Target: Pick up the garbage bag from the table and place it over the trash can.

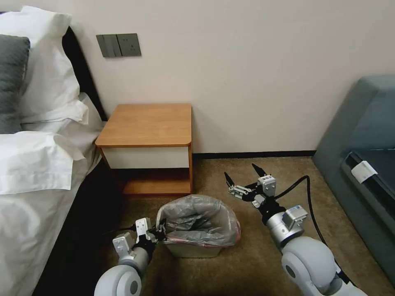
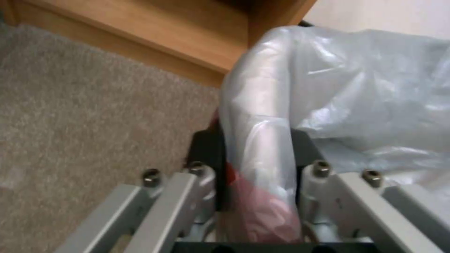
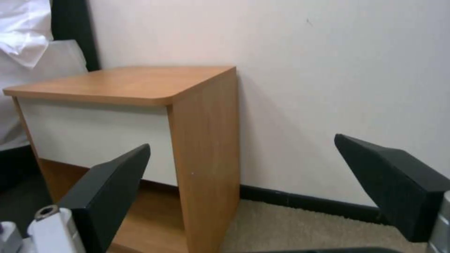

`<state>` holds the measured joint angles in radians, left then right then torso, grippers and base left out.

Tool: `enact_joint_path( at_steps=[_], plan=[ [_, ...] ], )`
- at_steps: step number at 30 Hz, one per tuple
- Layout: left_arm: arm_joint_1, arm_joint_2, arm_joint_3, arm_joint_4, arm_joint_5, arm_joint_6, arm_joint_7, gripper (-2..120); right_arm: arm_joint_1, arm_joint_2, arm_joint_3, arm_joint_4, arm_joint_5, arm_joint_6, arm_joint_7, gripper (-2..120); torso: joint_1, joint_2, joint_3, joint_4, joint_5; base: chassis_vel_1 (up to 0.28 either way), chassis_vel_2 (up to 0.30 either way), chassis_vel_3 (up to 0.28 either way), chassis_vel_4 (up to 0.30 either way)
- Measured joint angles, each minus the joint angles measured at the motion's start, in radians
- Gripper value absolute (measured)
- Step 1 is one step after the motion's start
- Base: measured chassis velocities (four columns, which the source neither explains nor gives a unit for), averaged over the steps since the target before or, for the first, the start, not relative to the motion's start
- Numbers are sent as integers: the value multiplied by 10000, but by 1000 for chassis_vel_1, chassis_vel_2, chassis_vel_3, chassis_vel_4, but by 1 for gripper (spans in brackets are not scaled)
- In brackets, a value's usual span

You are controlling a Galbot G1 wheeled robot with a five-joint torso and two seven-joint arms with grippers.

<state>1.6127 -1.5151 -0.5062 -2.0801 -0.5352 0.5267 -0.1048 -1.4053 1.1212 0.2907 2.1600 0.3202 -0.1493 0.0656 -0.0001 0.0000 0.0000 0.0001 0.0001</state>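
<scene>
The trash can (image 1: 191, 250) stands on the carpet in front of the table (image 1: 146, 125), whose orange-brown top is bare. The garbage bag (image 1: 197, 220) is draped over the can's rim, with its pink band along the near edge. My left gripper (image 1: 160, 231) is at the can's near-left corner, opening around the bag's rim. The left wrist view shows the garbage bag (image 2: 328, 88) with a fold and the pink band between my left gripper's fingers. My right gripper (image 1: 242, 176) hovers open over the carpet, right of the can and apart from it. In its own view the right gripper (image 3: 244, 168) faces the table (image 3: 126, 84).
A bed (image 1: 37, 172) with white pillows lies close on the left. A grey-blue sofa (image 1: 362, 164) stands on the right. A black cable (image 1: 306, 197) loops beside my right arm. Open carpet (image 1: 247, 263) lies between the can and the sofa.
</scene>
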Motion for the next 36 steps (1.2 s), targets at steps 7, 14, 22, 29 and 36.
enact_joint_path(
  at_steps=[7, 14, 22, 29, 36],
  plan=[
    [-15, 28, -41, -115, -31, 0, -1, 54, 179, 59, -140, -192, -54, 2, -27, 100, 1, 0, 0, -1, -1, 0, 0, 0, 0],
    [74, 13, -88, -344, -25, -46, -14, 84, 355, 81, -258, -316, -93, -34, -31, 100, 0, 0, 0, 0, -1, 0, 0, 0, 0],
    [302, 56, -103, -912, 6, -71, -48, 99, 306, 229, -433, -424, -265, -37, -75, 100, 0, 0, 0, -1, -1, 0, 0, 0, 0],
    [474, 80, -156, -1534, 3, -328, 39, 100, 368, 361, -665, -575, -407, -35, -101, 100, 1, 0, 0, 0, -2, 0, 0, 0, 0],
    [214, 243, -285, -1283, 835, -2343, 384, 100, 294, 492, -678, -683, -608, 82, 44, 100, 0, 0, 0, 0, -1, 0, 0, 0, 0]
  ],
)
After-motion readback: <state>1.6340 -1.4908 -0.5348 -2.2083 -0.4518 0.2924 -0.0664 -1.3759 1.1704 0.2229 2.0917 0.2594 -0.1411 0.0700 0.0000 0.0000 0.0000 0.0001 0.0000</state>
